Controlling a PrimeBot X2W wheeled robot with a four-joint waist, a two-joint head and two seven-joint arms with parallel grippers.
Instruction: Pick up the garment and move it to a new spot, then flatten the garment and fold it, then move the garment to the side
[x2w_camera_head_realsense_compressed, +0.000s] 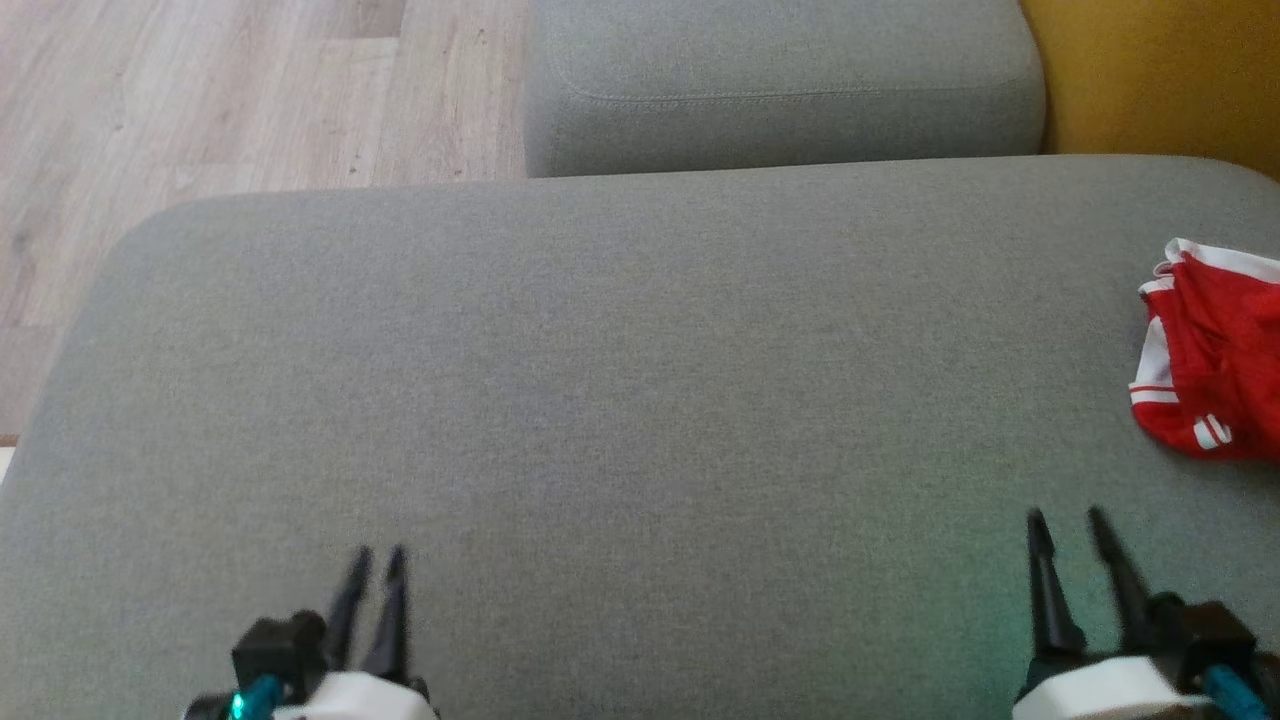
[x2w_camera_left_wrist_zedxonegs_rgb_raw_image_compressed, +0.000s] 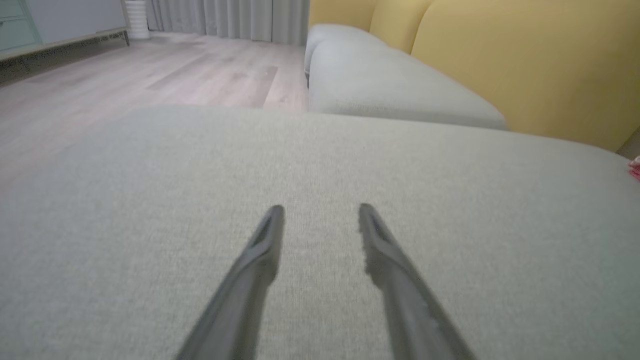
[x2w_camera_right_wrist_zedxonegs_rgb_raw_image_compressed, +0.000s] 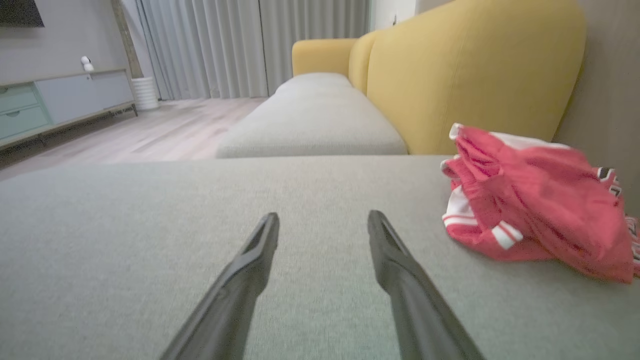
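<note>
The garment (x2w_camera_head_realsense_compressed: 1215, 350) is red with white stripes and lies bunched up at the far right edge of the grey sofa cushion (x2w_camera_head_realsense_compressed: 620, 380). In the right wrist view the garment (x2w_camera_right_wrist_zedxonegs_rgb_raw_image_compressed: 540, 200) sits ahead and to the right of my right gripper (x2w_camera_right_wrist_zedxonegs_rgb_raw_image_compressed: 324, 221), apart from it. My right gripper (x2w_camera_head_realsense_compressed: 1066, 524) hovers open over the cushion's near right part with nothing between its fingers. My left gripper (x2w_camera_head_realsense_compressed: 379, 558) is at the near left, its fingers close together in the head view but parted and empty in the left wrist view (x2w_camera_left_wrist_zedxonegs_rgb_raw_image_compressed: 321, 212).
A second grey cushion (x2w_camera_head_realsense_compressed: 780, 80) lies beyond the first. The yellow backrest (x2w_camera_head_realsense_compressed: 1160, 70) rises along the right side. Wooden floor (x2w_camera_head_realsense_compressed: 200, 100) spreads to the left and far left. A low cabinet (x2w_camera_right_wrist_zedxonegs_rgb_raw_image_compressed: 55, 100) and curtains stand across the room.
</note>
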